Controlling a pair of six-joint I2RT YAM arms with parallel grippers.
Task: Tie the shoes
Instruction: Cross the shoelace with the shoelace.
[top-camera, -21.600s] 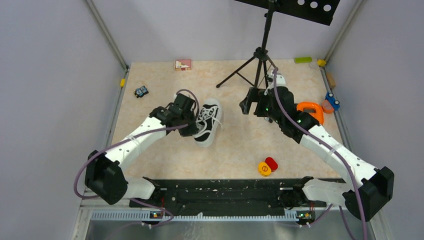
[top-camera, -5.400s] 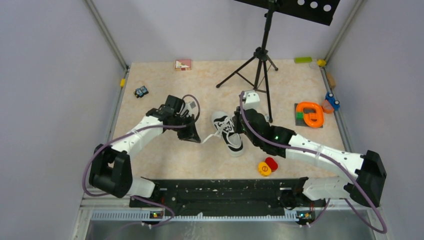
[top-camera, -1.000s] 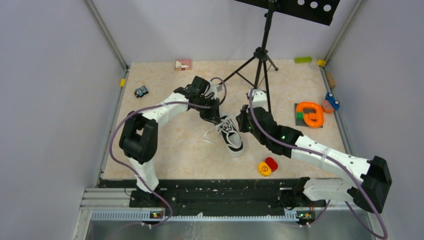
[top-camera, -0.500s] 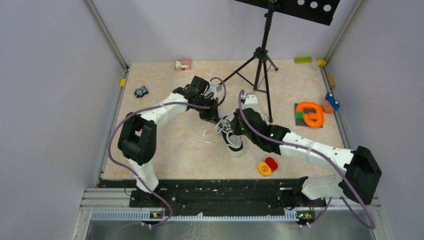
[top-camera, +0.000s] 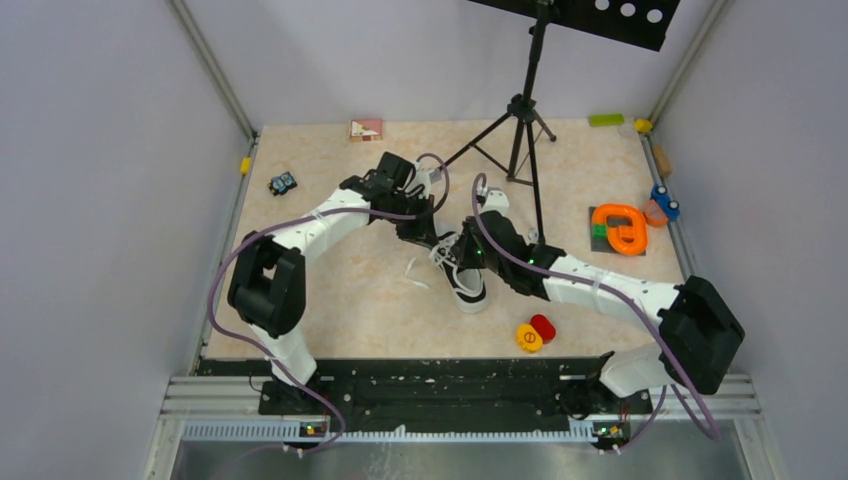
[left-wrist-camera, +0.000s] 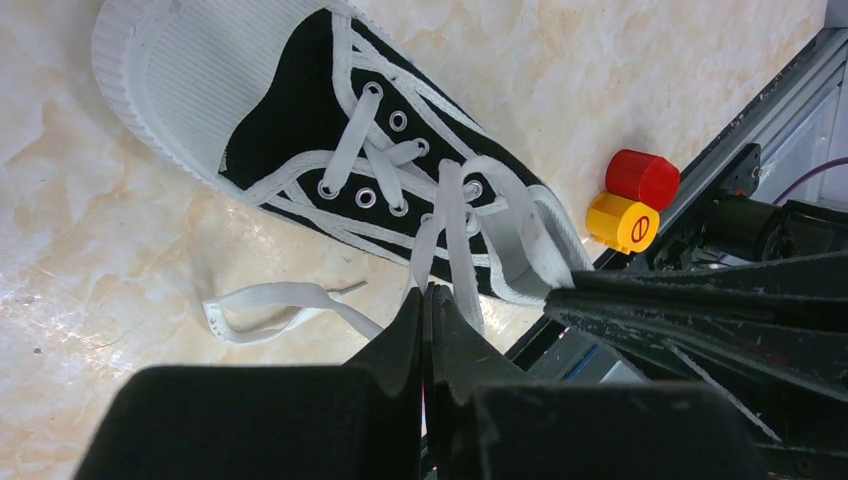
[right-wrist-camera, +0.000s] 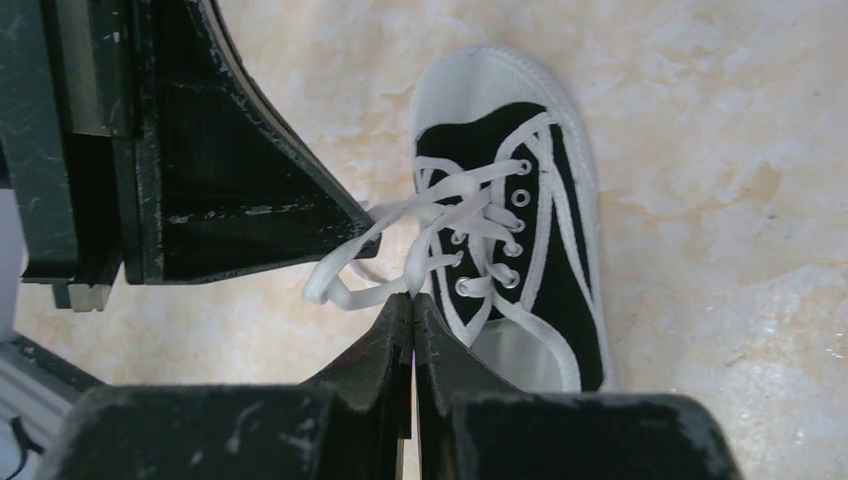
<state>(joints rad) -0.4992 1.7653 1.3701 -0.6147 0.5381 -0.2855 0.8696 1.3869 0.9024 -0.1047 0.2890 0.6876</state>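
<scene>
Now we pinch the laces (right-wrist-camera: 447, 193) over the sneaker (top-camera: 465, 283) with left hand (left-wrist-camera: 428, 290) and right hand (right-wrist-camera: 411, 297); next, we judge, crossing strands taut.

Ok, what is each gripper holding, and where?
The left gripper and right gripper each pinch a white lace of the sneaker, near its top eyelets.

Left pincer (left-wrist-camera: 428, 292) snaps shut on a lace (left-wrist-camera: 449, 228) as the right arm (top-camera: 600, 290) leans closer over the sneaker (top-camera: 466, 282).
</scene>
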